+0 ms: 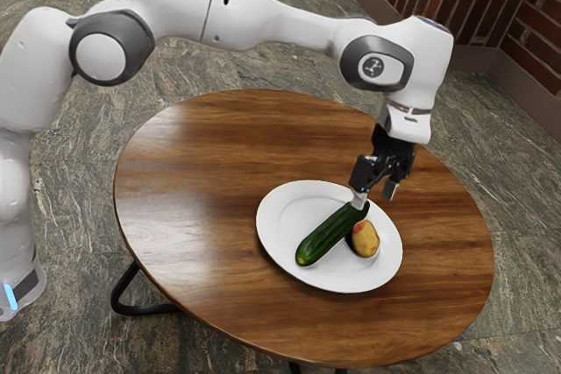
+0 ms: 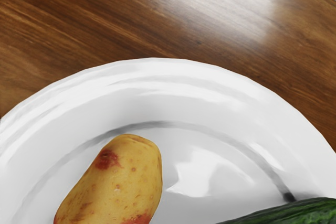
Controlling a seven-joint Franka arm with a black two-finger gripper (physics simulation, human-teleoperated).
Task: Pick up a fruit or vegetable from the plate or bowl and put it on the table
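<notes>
The black gripper [image 1: 374, 196] hangs over the far part of the white plate [image 1: 280, 206], its two fingers apart with a gap between them. A dark green cucumber [image 1: 327, 236] lies across the plate, one end close to the near fingertip. Beside it on the plate rests a yellow potato with reddish patches [image 1: 365, 240]. In the wrist view the potato [image 2: 118, 182] lies on the plate [image 2: 157, 72], and part of the cucumber [image 2: 299, 213] shows. Whether the fingertip touches the cucumber's end I cannot tell.
The round wooden table [image 1: 193, 190] carries the plate and has bare wood around it. The arm reaches in above the table from the exterior view's left. A brick wall [image 1: 526, 24] stands beyond, at the exterior view's upper right.
</notes>
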